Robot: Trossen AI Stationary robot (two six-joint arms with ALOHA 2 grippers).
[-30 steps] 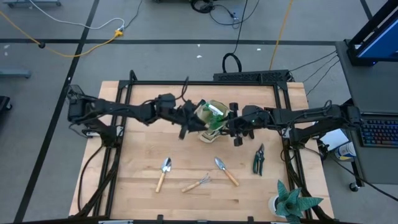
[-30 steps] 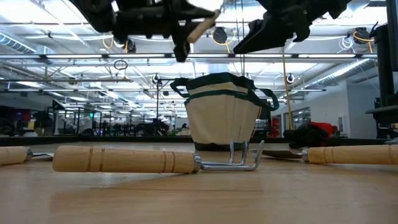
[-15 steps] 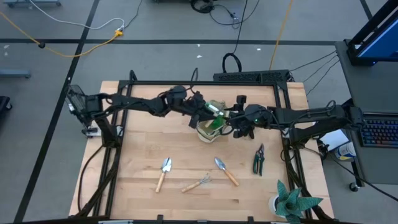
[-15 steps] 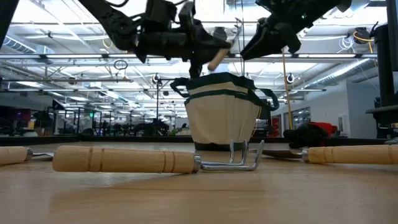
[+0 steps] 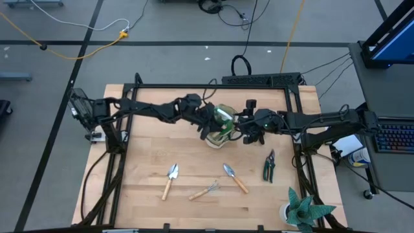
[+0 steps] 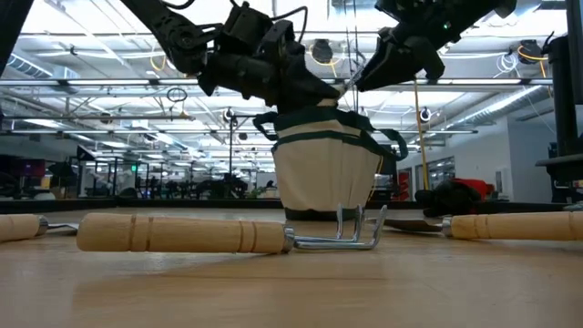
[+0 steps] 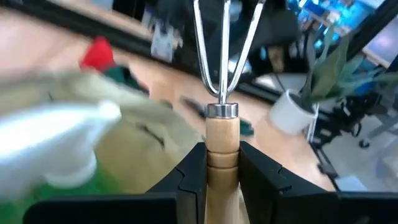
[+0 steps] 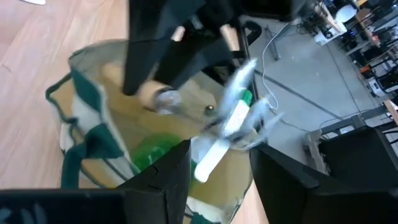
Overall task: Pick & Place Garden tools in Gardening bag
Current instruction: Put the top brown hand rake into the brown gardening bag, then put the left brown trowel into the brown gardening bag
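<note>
A hand rake (image 7: 222, 118) is clamped in the left gripper's (image 7: 222, 163) fingers above the gardening bag (image 5: 218, 126), where a spray bottle (image 8: 214, 149) is already stowed. The right gripper's (image 8: 219, 163) fingers are held apart, empty. Two trowels (image 5: 170, 178), a second rake (image 5: 206, 190) and shears (image 5: 268, 166) are left on the table (image 5: 142, 162).

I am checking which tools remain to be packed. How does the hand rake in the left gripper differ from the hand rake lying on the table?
The held hand rake is clamped by its wooden handle in the left gripper, above the gardening bag. The table hand rake lies flat and free, between two trowels, away from the bag. Both have a wooden handle and bent metal prongs.
</note>
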